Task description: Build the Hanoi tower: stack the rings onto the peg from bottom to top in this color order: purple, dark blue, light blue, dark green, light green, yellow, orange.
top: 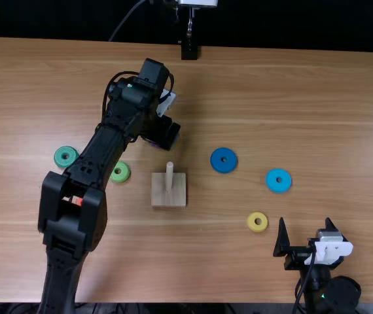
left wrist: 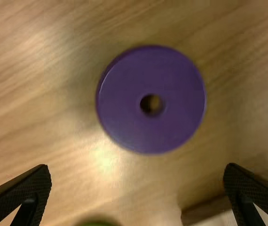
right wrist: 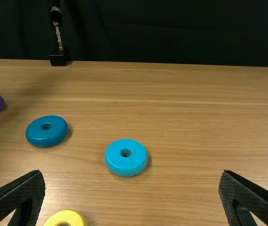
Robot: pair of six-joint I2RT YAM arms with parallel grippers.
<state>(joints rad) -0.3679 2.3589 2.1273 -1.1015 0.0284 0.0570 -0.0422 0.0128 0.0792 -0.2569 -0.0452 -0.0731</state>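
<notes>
Evidently, purple ring (left wrist: 120, 106) lies on table (top: 317, 98) ahead of left gripper (left wrist: 137, 166), roughly centred between its parted, empty jaws.

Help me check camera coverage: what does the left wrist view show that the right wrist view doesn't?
Left wrist view: a sliver of the light green ring, what looks like part of the peg's base, and the left gripper, open.
Right wrist view: the dark blue ring, light blue ring, yellow ring, and the right gripper, open.
Both: the purple ring, on the table.
</notes>
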